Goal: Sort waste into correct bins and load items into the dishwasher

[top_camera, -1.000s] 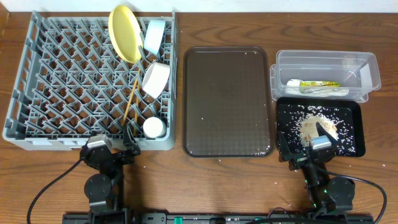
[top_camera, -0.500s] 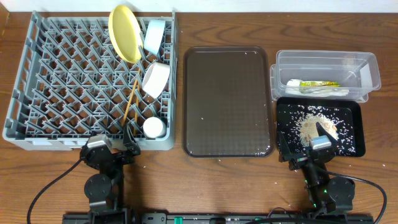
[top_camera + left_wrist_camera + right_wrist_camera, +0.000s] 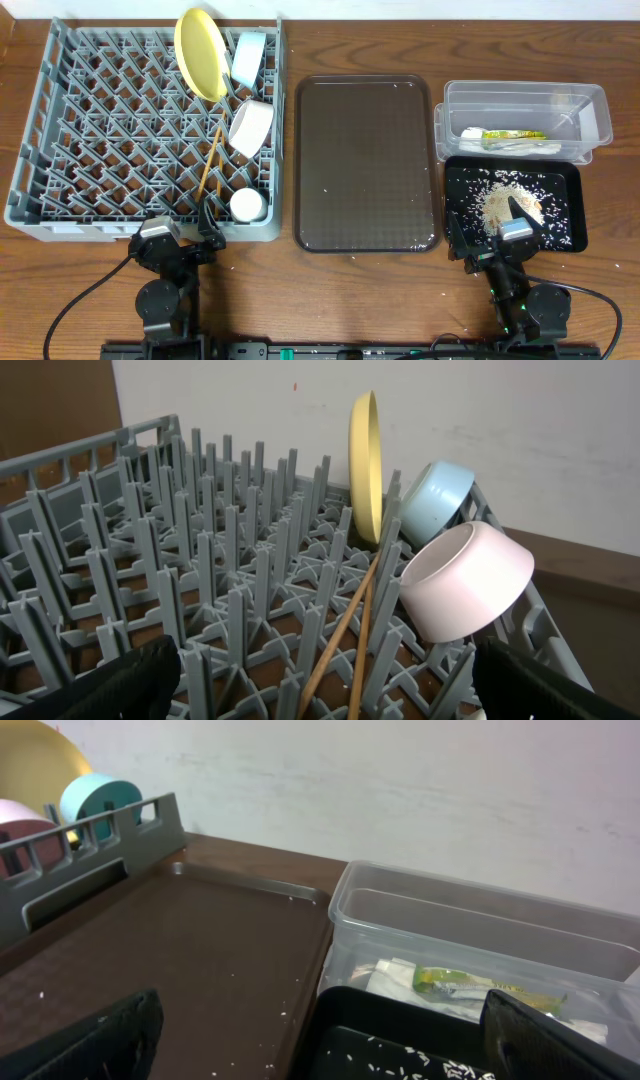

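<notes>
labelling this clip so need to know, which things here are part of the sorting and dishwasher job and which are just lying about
Part of the job: dish rack, yellow plate, light blue bowl, white bowl, chopsticks, white cup, clear tub, napkin, wrapper, black tray, rice scraps.

Just lying about: brown serving tray, with a few specks on it.

dark brown serving tray (image 3: 365, 165) lies flat mid-table, rectangular, rounded corners, low raised rim, fine textured floor; long side runs front to back; a few tiny white specks (image 3: 326, 194) sit on it near the right rim, more along the front edge; front rim shows a glossy sheen; wooden table (image 3: 330, 300) is mid-brown with the grain running left-right; off-white wall (image 3: 400, 790) stands behind the table's far edge; the left wrist view shows a small reddish mark (image 3: 294, 385) high on it
</notes>
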